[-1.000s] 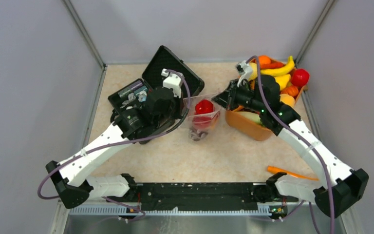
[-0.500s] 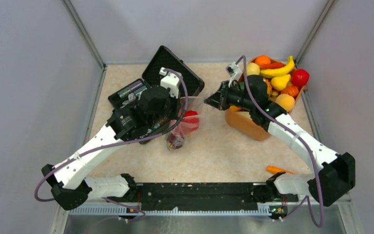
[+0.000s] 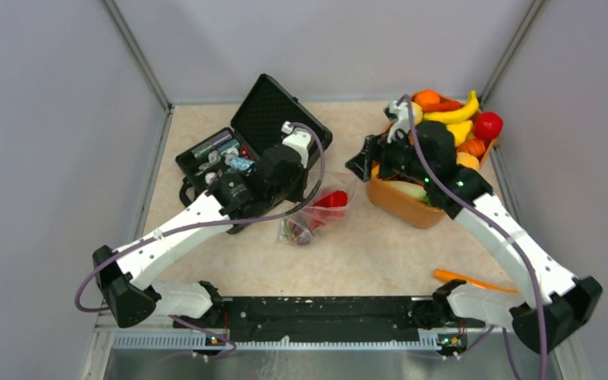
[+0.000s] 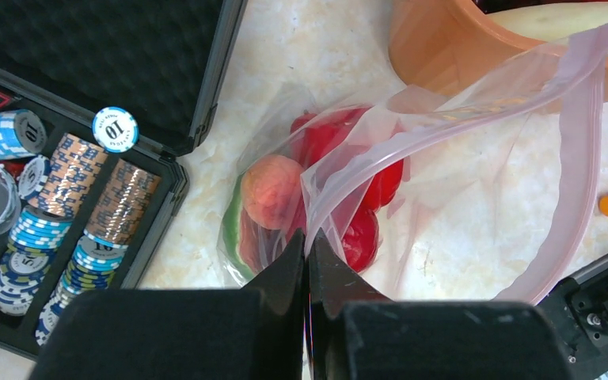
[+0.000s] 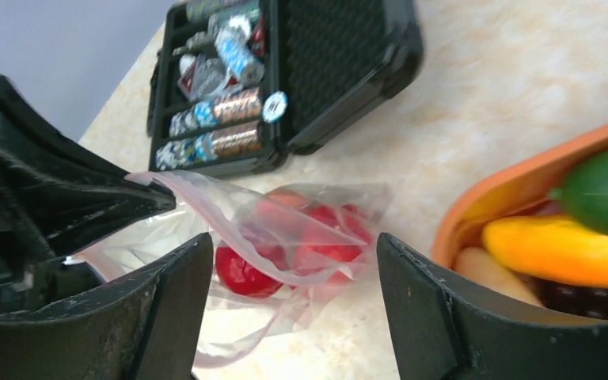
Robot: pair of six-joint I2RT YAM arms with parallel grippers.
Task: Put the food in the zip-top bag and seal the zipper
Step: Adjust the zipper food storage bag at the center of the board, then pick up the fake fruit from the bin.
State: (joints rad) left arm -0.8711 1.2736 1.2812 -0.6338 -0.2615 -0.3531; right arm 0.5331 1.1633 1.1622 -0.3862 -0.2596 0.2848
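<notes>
The zip-top bag [image 4: 459, 198] lies on the table between the arms and is also in the top view [image 3: 317, 215]. Its mouth hangs open and the pink zipper [image 4: 579, 150] is unsealed. Inside it are food pieces: red apples [image 4: 364, 229], a peach [image 4: 273, 190] and a green piece [image 4: 232, 226]. My left gripper [image 4: 307, 237] is shut on an edge of the bag's plastic, lifting it. My right gripper [image 5: 293, 247] is open above the bag with nothing between its fingers; it hovers by the bowl's left end [image 3: 361, 164]. More food [image 3: 451, 127] fills the orange bowl [image 3: 400, 207].
An open black case [image 3: 229, 154] of poker chips lies at the back left, close beside the bag. An orange carrot-like stick [image 3: 471, 279] lies near the right arm's base. Grey walls enclose the table on three sides.
My right gripper has opened, let go of the bag's mouth and drawn back toward the bowl. The left arm has come down a little, still holding the bag.
</notes>
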